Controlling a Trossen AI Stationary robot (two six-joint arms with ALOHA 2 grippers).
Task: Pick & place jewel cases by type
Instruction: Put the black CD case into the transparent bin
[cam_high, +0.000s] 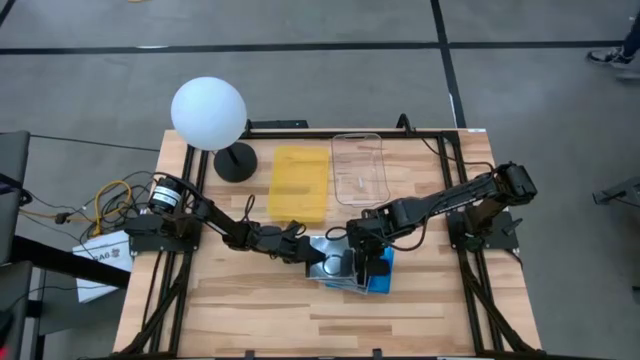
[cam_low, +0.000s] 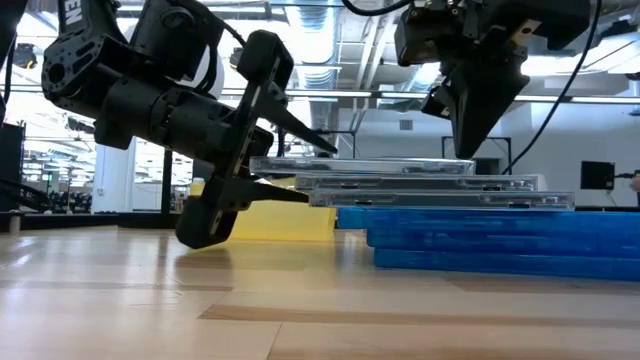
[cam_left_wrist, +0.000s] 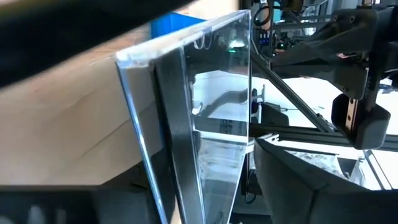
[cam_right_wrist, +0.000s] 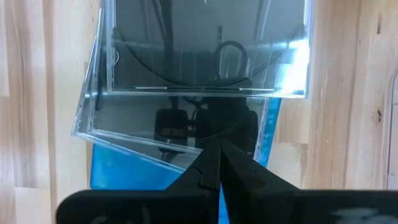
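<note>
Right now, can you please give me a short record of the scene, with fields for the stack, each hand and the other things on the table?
stack: clear jewel cases lying on blue jewel cases, at the table's front centre
top clear case: its edge sits between the left hand's fingers
left hand: at the stack's left side, fingers above and below the top case's edge, not yet closed on it
right hand: shut, tip pressing down on the stack
yellow tray: behind the stack
clear container: right of the tray
white globe lamp: back left
</note>
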